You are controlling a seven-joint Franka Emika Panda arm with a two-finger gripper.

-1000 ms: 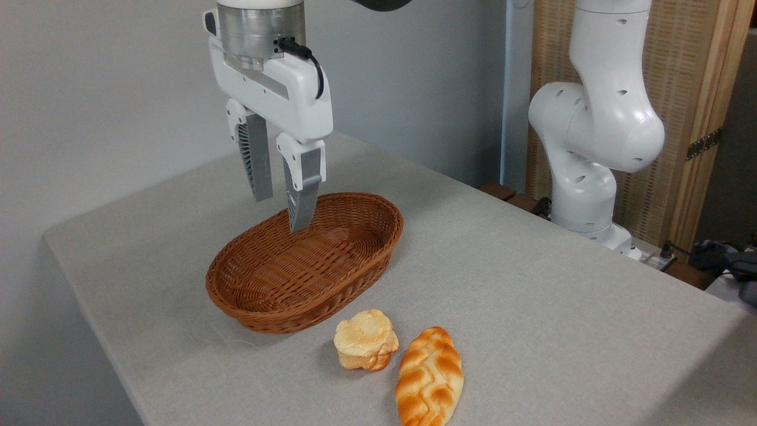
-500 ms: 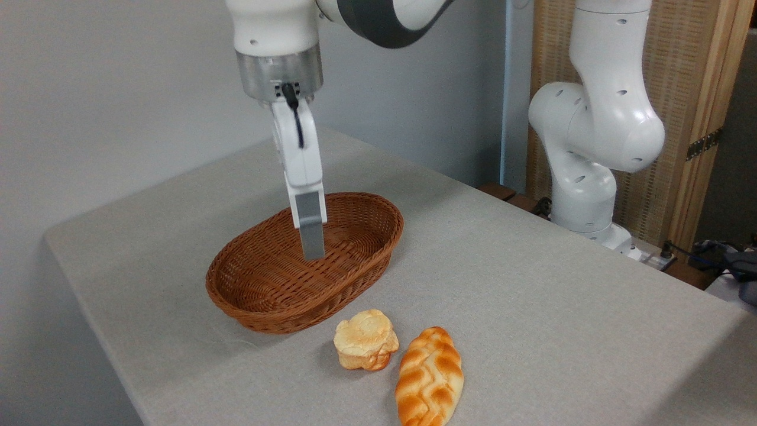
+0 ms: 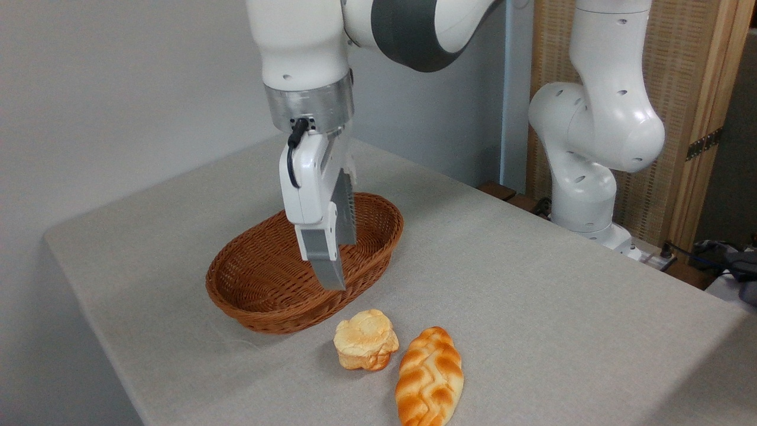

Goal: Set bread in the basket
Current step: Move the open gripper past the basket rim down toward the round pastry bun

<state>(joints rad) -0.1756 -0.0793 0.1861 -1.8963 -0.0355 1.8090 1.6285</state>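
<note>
Above the near rim of the basket [image 3: 260, 284] hangs the gripper [image 3: 336, 266], seen edge-on, so whether its jaws stand wide or narrow I cannot tell. It grips nothing. The bread [image 3: 365, 340] sits on the table [image 3: 532, 307], just off the basket's five o'clock. Approach stage, I reckon: next, straddle that bun.

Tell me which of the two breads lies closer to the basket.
The small round pale bun, just off the basket rim. The braided loaf lies farther right and nearer the camera.
</note>
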